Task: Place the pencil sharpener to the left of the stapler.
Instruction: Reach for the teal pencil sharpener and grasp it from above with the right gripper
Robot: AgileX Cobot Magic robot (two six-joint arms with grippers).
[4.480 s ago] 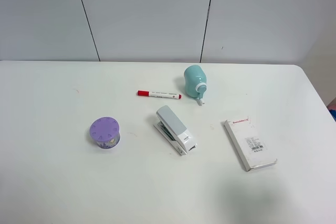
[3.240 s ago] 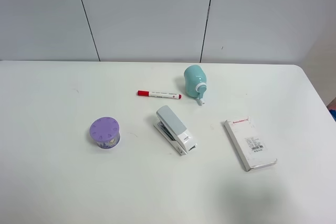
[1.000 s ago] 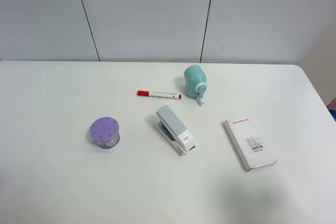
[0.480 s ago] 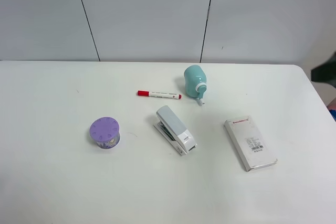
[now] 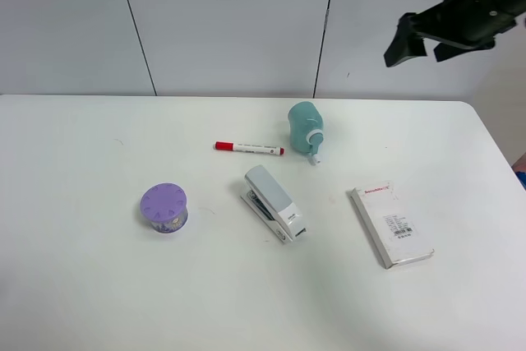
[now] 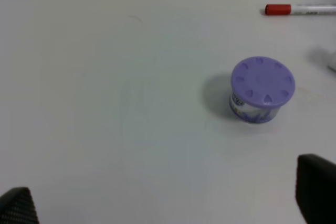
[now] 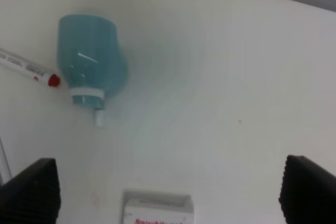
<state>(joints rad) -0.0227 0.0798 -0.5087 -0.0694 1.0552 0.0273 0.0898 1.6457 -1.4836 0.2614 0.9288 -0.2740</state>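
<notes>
The mint-teal pencil sharpener [image 5: 305, 127] lies on the white table behind and to the right of the grey-and-white stapler [image 5: 275, 201], its crank end towards the front. The right wrist view looks down on the pencil sharpener [image 7: 92, 59] from well above. My right gripper [image 5: 421, 48] hangs open high over the table's back right, far from both. In its own view the right gripper [image 7: 168, 192] shows two spread fingertips [image 7: 29, 190] with nothing between them. My left gripper [image 6: 168, 203] is open above bare table and does not show in the exterior view.
A red-capped marker [image 5: 248, 149] lies left of the sharpener. A purple round tub [image 5: 163, 207] stands left of the stapler, and the left wrist view shows this tub [image 6: 262, 88] ahead. A flat white labelled box [image 5: 391, 225] lies at the right.
My right arm has come in from the right edge and risen to the upper right, above the table's back. The things on the table have not moved.
</notes>
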